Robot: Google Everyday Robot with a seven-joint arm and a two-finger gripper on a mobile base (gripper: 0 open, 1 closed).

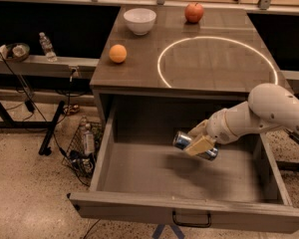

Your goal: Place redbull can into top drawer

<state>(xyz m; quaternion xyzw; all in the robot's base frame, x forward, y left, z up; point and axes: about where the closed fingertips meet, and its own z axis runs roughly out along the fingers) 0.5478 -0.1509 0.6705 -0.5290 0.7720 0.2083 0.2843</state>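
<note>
While the redbull can (pixel 182 140) hangs on its side at right-centre of the frame, gripped crosswise by the gripper (pixel 200 145) with its fingers closed round the can's middle, it is inside the open top drawer (pixel 139 207) but seemingly above the grey floor, judging by the shadow beneath. Released from here, it could drop, roll and knock the front panel or a side wall. Bare floor spreads leftward. The right wall and the tabletop edge (pixel 189 89) above the arm (pixel 254 116) are nearer, so withdrawing needs care.
</note>
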